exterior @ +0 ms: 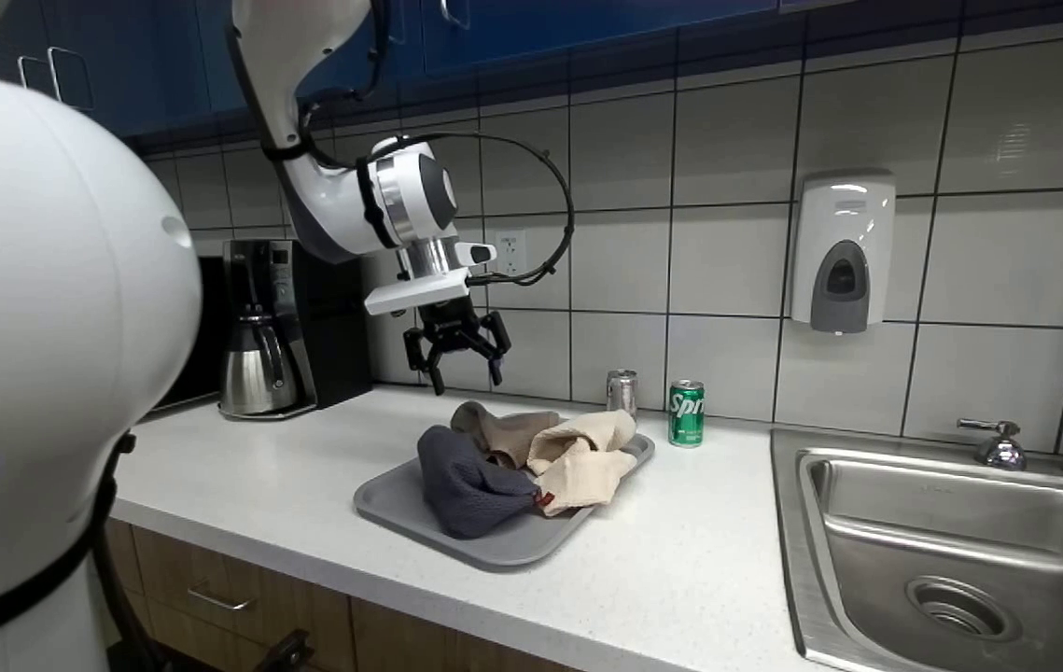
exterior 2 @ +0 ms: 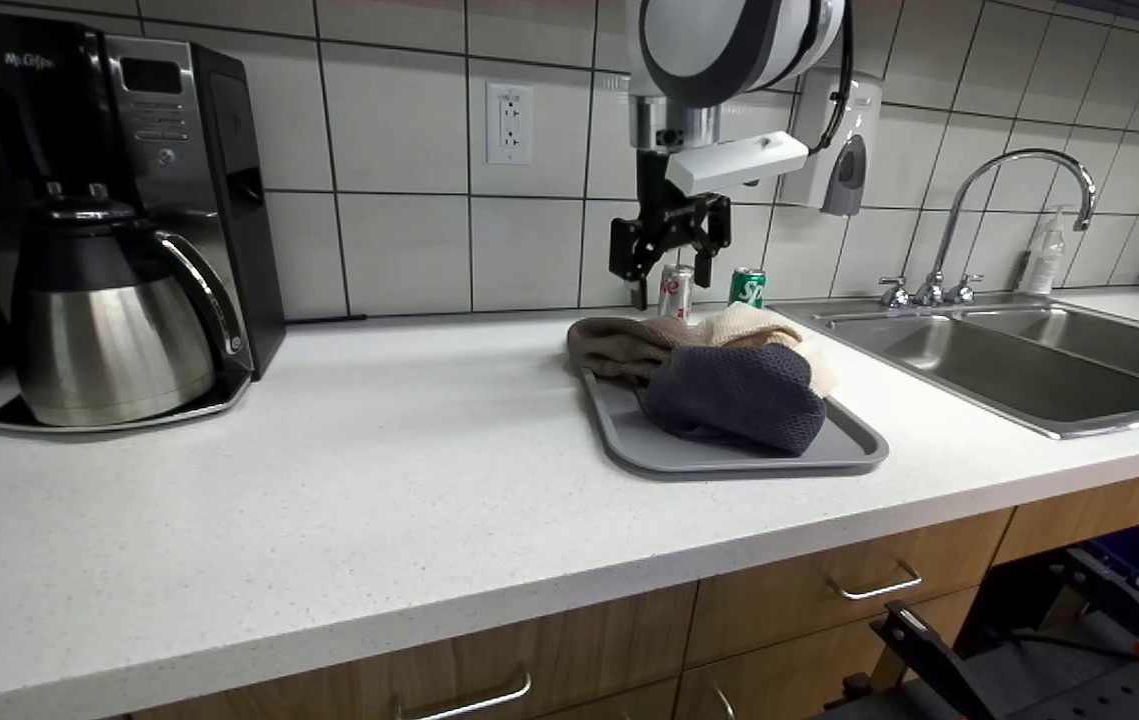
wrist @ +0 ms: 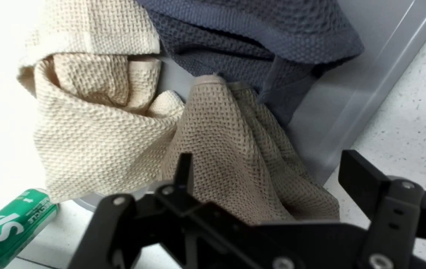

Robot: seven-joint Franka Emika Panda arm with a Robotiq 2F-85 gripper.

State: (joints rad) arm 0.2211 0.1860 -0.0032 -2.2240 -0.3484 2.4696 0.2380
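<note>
The claw (wrist: 267, 160) hangs with its two fingers spread wide, apart from the cloths below it. Nearest is the brown towel (wrist: 231, 157), crumpled under the claw and seen between its fingers in the wrist view. Left of the claw in that view lies the cream towel (wrist: 97, 130), while the dark blue towel (wrist: 257, 41) lies farther out, at the top. All three sit bunched on a gray tray (wrist: 347, 101) beneath the claw. Right of the claw in the first exterior view, a silver can (exterior: 622, 392) and a green can (exterior: 686, 413) stand on the counter (exterior: 307, 467), then the sink (exterior: 806, 551); left of it stands the coffee maker (exterior 2: 179, 200).
</note>
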